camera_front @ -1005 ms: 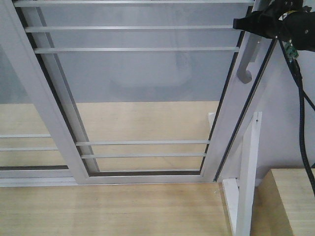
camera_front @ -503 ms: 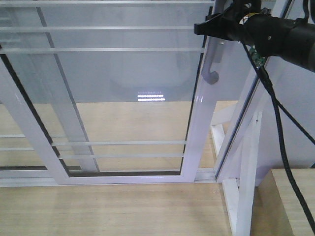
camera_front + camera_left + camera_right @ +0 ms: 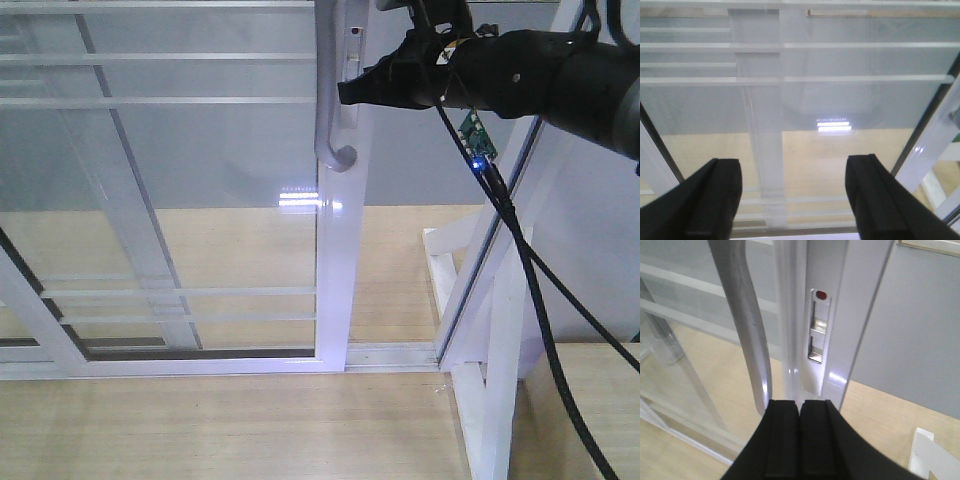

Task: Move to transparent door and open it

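The transparent door (image 3: 334, 250), clear glass in a glossy white frame with thin horizontal bars, stands partly slid to the left. Its curved grey handle (image 3: 328, 110) runs down the side rail. My right gripper (image 3: 346, 93) is shut with nothing between its fingers, and its tips rest against that rail just right of the handle. In the right wrist view the shut right gripper (image 3: 800, 403) meets the rail (image 3: 790, 315) between the handle (image 3: 742, 315) and a metal latch (image 3: 816, 332). My left gripper (image 3: 795, 167) is open and faces the glass (image 3: 840, 100), touching nothing.
A second white-framed glass panel (image 3: 125, 190) overlaps the door on the left. The fixed white jamb (image 3: 480, 290) and a white wooden stand (image 3: 505, 360) are at the right. A black cable (image 3: 530, 270) hangs from the right arm. Light wood floor (image 3: 200, 420) lies below.
The door has slid steadily to the left, opening a gap between its side rail and the right jamb. My right arm has moved left with the rail.
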